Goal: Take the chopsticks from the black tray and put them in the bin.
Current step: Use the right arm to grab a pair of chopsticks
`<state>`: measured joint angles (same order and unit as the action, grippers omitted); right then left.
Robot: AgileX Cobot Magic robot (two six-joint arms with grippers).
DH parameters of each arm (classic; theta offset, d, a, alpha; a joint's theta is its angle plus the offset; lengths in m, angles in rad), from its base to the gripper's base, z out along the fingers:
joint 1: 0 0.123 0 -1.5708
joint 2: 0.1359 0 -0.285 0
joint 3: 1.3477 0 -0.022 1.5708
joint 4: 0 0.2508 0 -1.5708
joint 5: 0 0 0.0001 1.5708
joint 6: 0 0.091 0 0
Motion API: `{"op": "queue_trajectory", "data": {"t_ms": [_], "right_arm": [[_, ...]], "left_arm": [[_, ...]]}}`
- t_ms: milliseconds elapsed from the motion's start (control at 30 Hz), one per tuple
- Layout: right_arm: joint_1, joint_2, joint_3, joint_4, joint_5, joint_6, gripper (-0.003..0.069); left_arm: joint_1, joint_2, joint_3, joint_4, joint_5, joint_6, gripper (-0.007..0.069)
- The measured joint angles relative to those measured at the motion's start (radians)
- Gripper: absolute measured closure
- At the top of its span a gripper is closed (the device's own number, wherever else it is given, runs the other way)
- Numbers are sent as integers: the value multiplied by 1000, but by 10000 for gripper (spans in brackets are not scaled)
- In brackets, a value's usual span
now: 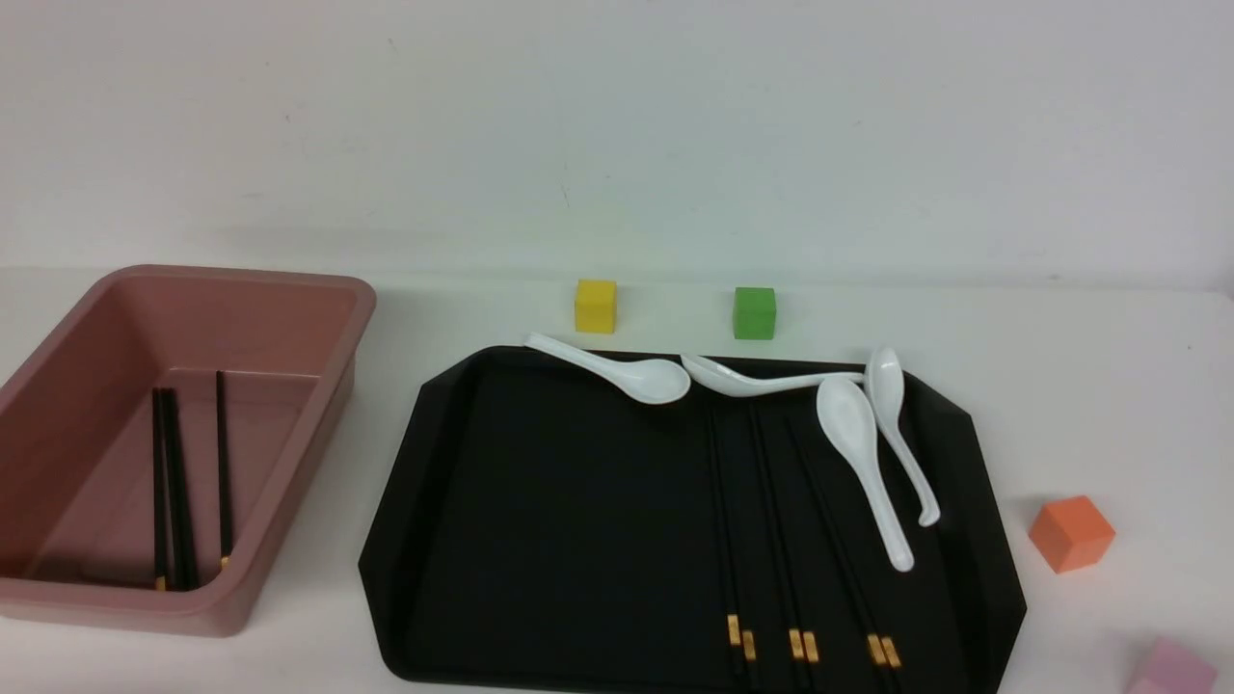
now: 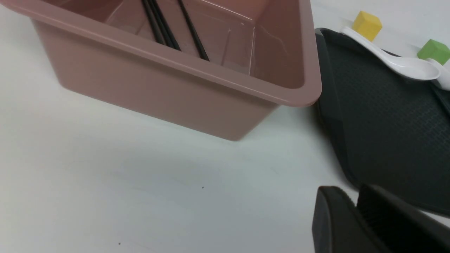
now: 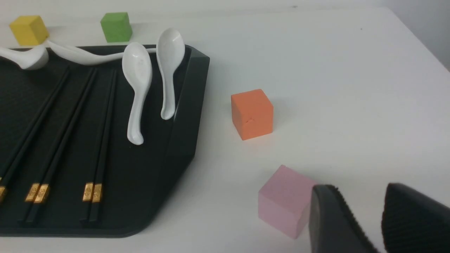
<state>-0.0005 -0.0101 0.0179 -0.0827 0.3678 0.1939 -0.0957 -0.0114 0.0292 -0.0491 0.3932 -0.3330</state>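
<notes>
Starting nearest you: the right gripper (image 3: 362, 196) sits low over the white table beside a pale pink foam cube (image 3: 284, 203), fingers slightly apart, holding nothing. The left gripper (image 2: 353, 196) hovers off the near left corner of the flat glossy black tray (image 1: 559, 520). Its fingers are slightly apart, with nothing between them. So you're between picks. Six long thin black chopsticks with gold bands (image 1: 777, 540) lie in three pairs on the right half of the tray, bands toward you. Four more black sticks (image 1: 174, 482) already lie in the deep dusty-pink plastic bin (image 1: 366, 299), left of the tray. Next move, as I judge it: open wider, drop onto one pair near the bands, and pinch low (thin sticks on a slick surface will slide). Keep clear of the white ceramic soup spoons (image 1: 858, 453), since one handle runs just beside the right pair. The orange cube (image 3: 252, 114), then the yellow cube (image 1: 595, 306) and green cube (image 1: 754, 312) at the back, are out of the way. Limits: neither arm shows in the front view, both grippers are cut off by the frame edge, the sticks' near tips run off the bottom of the front view, and black on black hides their far ends.
</notes>
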Motion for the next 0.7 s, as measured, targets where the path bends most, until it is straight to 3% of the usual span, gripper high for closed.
{"op": "queue_trajectory", "data": {"t_ms": [100,167,267,300,333,367,467,633,700], "right_arm": [[0,0,0,7,-1,5,419],[0,0,1,83,-18,59,419],[0,0,6,366,-61,231,419],[0,0,6,403,-70,266,419],[0,0,6,530,-93,332,419],[0,0,6,530,-96,340,419],[0,0,6,701,-120,404,419],[0,0,6,752,-121,393,420],[0,0,-19,752,-119,322,430]], "left_arm": [[0,0,0,0,0,0,511],[0,0,0,0,0,0,511],[0,0,0,0,0,0,511],[0,0,0,0,0,0,511],[0,0,0,0,0,0,511],[0,0,0,0,0,0,511],[0,0,0,0,0,0,511],[0,0,0,0,0,0,511],[0,0,0,0,0,0,511]]}}
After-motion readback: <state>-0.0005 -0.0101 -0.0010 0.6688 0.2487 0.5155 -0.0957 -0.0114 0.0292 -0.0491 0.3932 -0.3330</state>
